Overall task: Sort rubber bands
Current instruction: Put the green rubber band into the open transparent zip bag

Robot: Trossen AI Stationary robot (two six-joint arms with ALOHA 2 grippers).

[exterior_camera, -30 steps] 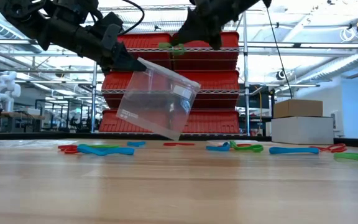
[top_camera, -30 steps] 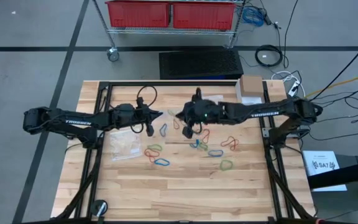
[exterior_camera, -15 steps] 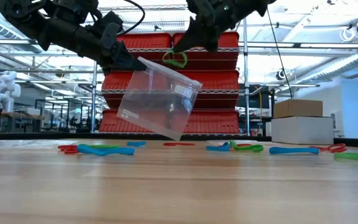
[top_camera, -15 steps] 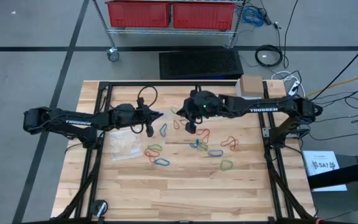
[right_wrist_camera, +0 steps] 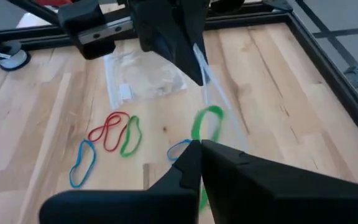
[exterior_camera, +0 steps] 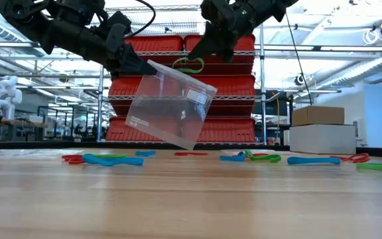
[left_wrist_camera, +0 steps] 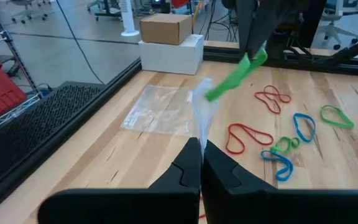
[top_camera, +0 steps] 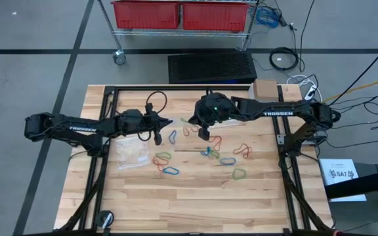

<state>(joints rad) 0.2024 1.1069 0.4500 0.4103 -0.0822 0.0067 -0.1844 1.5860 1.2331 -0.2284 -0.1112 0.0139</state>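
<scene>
The green rubber band (exterior_camera: 190, 65) hangs in the air from the right gripper (exterior_camera: 204, 52), whose jaws are pinched together on it. It is now right above the open top edge of the clear plastic bag (exterior_camera: 168, 109). A second ago it was higher up and more to the side of the bag's upper corner, so the right arm has brought it closer to the bag's mouth. In the left wrist view the band (left_wrist_camera: 235, 76) sits just beside the bag's thin edge (left_wrist_camera: 202, 112).

The left gripper (exterior_camera: 130, 66) holds the bag up off the table (exterior_camera: 191, 199), jaws clamped on its top corner. The bag tilts and has not moved since a second ago.

This looks like the green band is about to go into the bag. It is not inside yet. The right arm likely has to come down a little more before letting go, or the band could slip past the bag's edge.

Below the bag, many other rubber bands (top_camera: 202, 154) in red, blue and green lie on the table. Another clear bag (top_camera: 131, 154) lies flat near them.
</scene>
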